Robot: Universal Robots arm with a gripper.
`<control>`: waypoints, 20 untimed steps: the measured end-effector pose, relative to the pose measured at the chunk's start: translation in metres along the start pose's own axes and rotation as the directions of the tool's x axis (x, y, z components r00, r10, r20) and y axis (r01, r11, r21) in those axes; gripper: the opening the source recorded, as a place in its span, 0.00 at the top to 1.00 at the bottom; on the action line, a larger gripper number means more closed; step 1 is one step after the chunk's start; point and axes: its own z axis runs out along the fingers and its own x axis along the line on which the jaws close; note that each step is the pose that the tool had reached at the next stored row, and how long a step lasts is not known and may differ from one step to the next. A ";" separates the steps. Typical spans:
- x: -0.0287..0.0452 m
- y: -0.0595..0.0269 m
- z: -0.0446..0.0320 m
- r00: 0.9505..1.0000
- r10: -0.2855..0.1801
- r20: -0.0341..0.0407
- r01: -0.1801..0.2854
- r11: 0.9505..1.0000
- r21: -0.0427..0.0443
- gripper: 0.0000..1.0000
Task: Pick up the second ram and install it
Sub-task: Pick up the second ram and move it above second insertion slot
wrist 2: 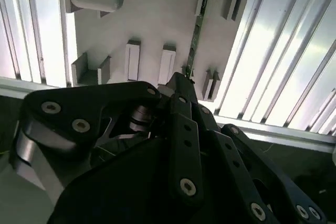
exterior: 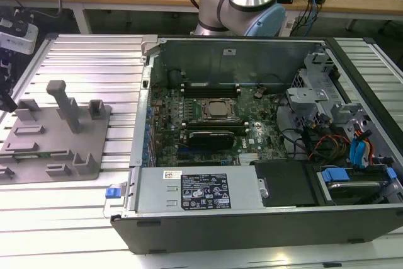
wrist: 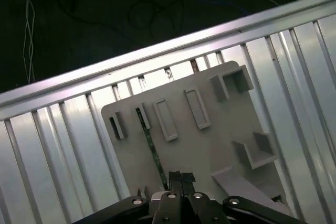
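A ribbed aluminium table (exterior: 94, 61) carries an open computer case (exterior: 252, 218) and, toward the exterior view's left, a grey plastic tray (exterior: 56, 149) with upright pegs. In both wrist views the gripper (wrist: 181, 176) (wrist 2: 181, 80) hangs over this tray (wrist: 210, 145) (wrist 2: 157, 19). Its jaws look pressed together, with nothing between them. The second ram (wrist: 151, 148) (wrist 2: 195, 30) stands on its edge in the tray. Its near end lies below the fingertips (wrist: 175, 178); they do not touch.
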 end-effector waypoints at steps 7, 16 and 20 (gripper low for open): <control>0.0002 -0.0003 0.0070 0.980 -0.201 -0.008 0.201 0.980 -0.007 0.92; 0.0066 -0.0027 0.0197 0.979 -0.202 -0.004 0.202 0.979 -0.007 0.92; 0.0087 -0.0035 0.0239 0.979 -0.202 -0.003 0.202 0.979 -0.007 0.92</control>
